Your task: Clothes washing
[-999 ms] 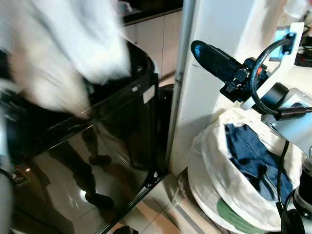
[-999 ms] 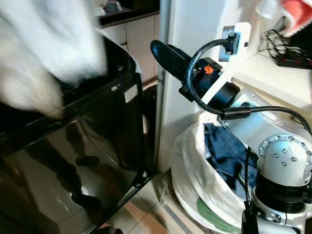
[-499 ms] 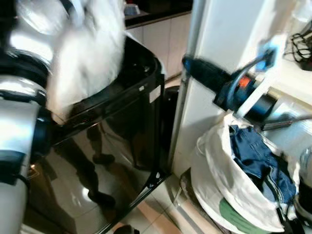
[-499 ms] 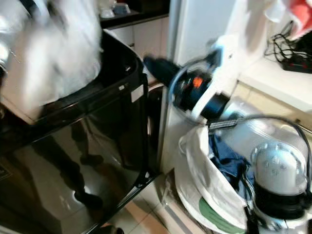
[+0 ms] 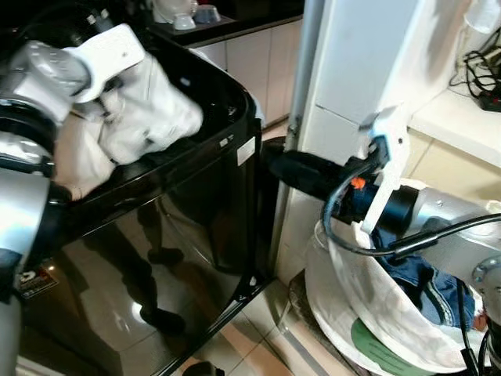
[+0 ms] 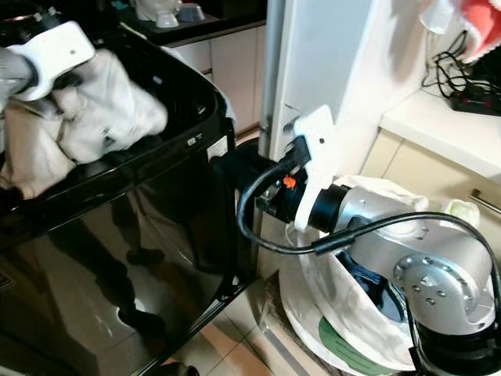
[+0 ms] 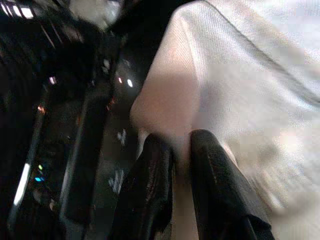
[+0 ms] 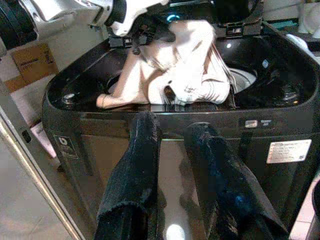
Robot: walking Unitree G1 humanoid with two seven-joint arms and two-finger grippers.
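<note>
A white garment (image 5: 149,117) hangs bunched over the open top of the black washing machine (image 5: 188,235), its lower part inside the tub. My left gripper (image 7: 180,150) is shut on a fold of this garment (image 7: 250,75), above the tub's left side. My right gripper (image 8: 172,145) is open and holds nothing. It points at the machine's upper right corner from beside it (image 5: 293,166), a little apart from the casing. In the right wrist view the garment (image 8: 175,65) drapes over the tub's front rim.
A white laundry bag (image 5: 352,290) with blue jeans (image 5: 427,286) stands on the tiled floor (image 5: 258,345) right of the machine, under my right arm. A white pillar (image 5: 360,63) rises between them. A shelf with cables (image 5: 462,117) is at the right.
The left arm has brought the white garment down from high in front of the camera to the tub opening. My right gripper has dropped from above the bag to the machine's upper corner.
</note>
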